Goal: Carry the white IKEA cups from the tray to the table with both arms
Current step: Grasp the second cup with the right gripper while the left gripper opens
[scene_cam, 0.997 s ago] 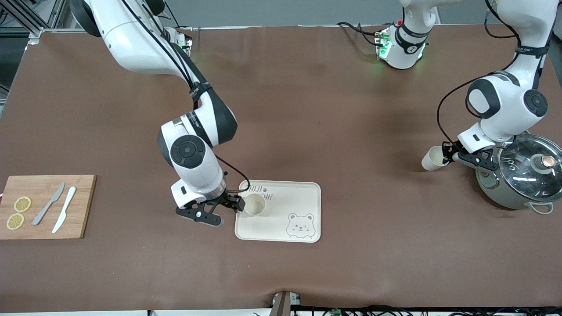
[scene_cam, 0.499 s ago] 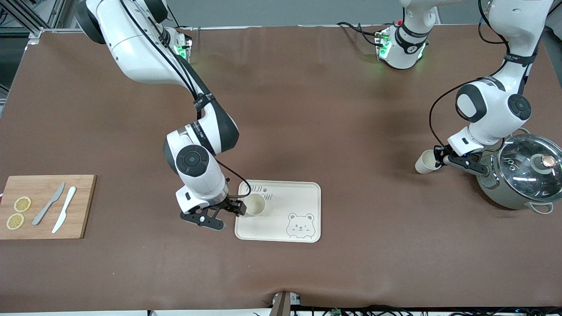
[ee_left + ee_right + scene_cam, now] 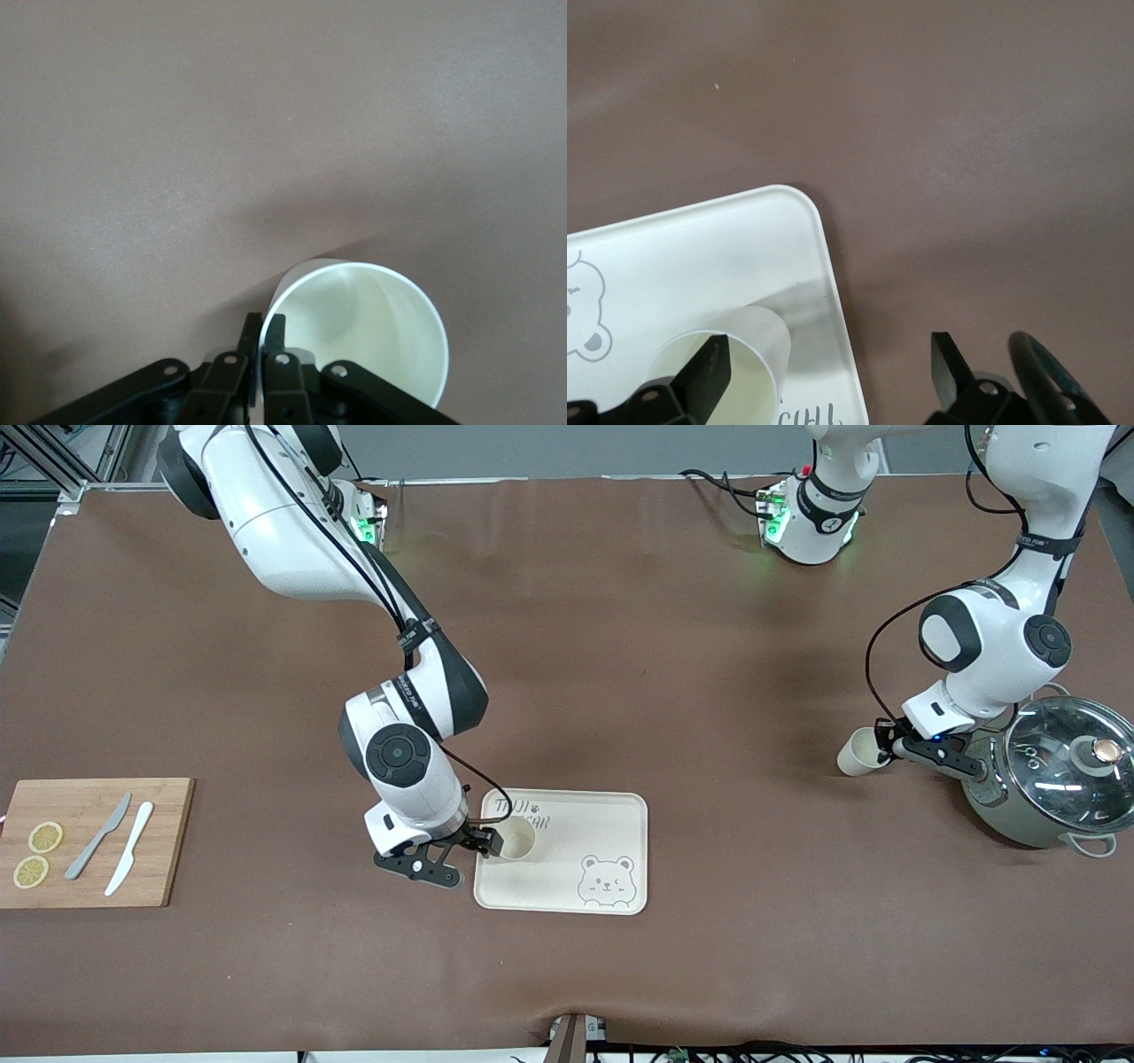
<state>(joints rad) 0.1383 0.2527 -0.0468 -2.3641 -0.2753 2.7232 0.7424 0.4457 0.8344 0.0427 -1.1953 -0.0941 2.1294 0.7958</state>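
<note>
One white cup (image 3: 514,839) (image 3: 757,341) stands upright on the cream bear tray (image 3: 611,824) (image 3: 700,257), in the tray's corner toward the right arm's end. My right gripper (image 3: 468,857) (image 3: 828,352) is open at that corner. One finger (image 3: 709,367) is above the cup's mouth and the other is outside, over the bare table. The second white cup (image 3: 856,753) (image 3: 354,328) hangs tilted just over the table beside the grey pot (image 3: 1054,779). My left gripper (image 3: 886,740) (image 3: 263,326) is shut on its rim, pinching the wall.
The glass-lidded pot sits at the left arm's end. A wooden board (image 3: 89,868) with two knives (image 3: 115,846) and two lemon slices (image 3: 37,855) lies at the right arm's end. Brown table (image 3: 709,691) spans between tray and pot.
The left gripper carried its cup a little toward the tray and lower, then held still. The right arm shifted slightly toward the tray, with its gripper staying open at the cup.
</note>
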